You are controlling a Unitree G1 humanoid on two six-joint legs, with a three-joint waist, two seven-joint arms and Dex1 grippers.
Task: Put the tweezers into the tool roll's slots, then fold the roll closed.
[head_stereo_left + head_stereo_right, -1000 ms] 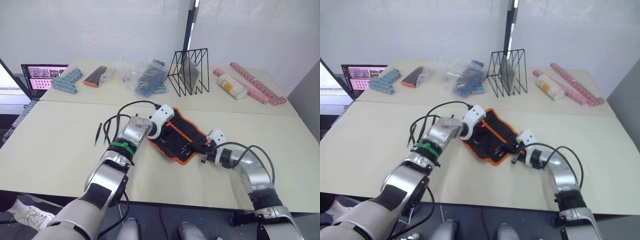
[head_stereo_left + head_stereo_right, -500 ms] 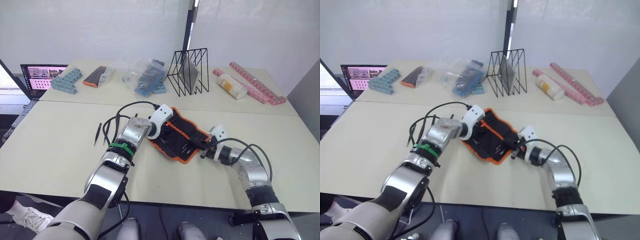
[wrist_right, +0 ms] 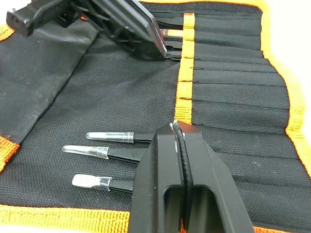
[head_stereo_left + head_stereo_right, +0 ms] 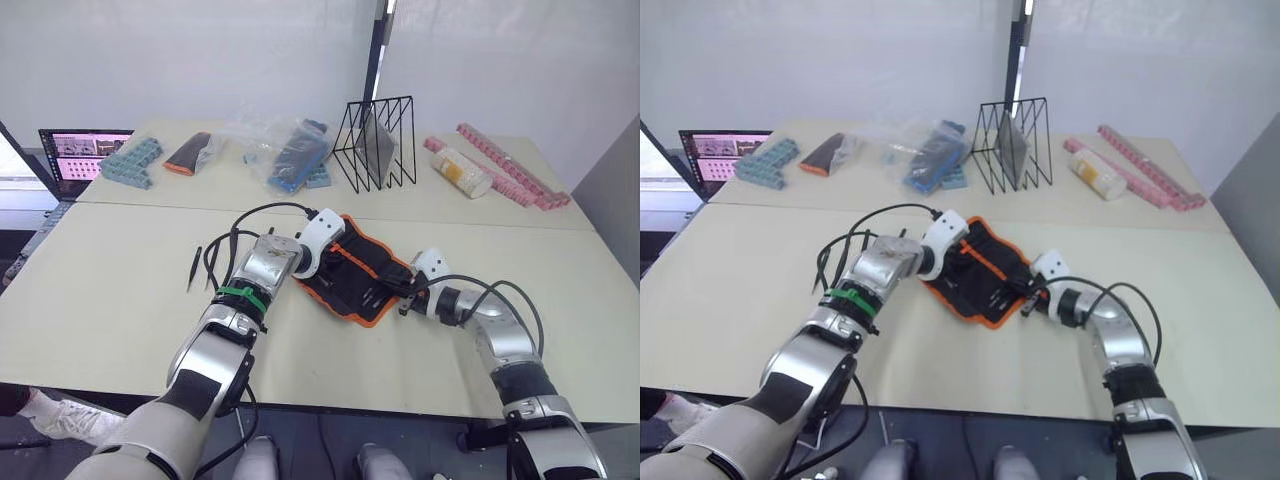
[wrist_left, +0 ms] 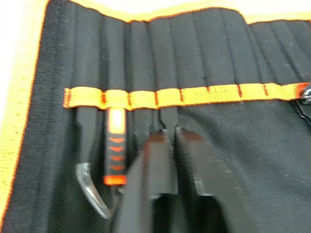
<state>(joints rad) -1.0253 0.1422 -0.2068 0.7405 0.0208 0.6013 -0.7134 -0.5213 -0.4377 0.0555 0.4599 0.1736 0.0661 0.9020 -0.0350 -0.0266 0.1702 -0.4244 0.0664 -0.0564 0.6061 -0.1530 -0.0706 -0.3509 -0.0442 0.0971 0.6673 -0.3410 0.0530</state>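
Slotting step underway: my left gripper, just starting to open around a tweezer, has fed it under the tool roll's orange band; my right gripper, shut, steadies the fabric.

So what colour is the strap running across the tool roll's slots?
Orange strap on the black tool roll; clearest in the left wrist view.

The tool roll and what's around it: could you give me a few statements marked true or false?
1. The tool roll lies open on the table. True.
2. All tweezers are in the roll. False: one pair of tweezers lies on the table, to the left of the left arm.
3. The right gripper has its fingers wide apart. False: they are shut together over the roll.
4. The left gripper is over the roll near its orange strap. True.
5. A wire rack stands on the far table. True.
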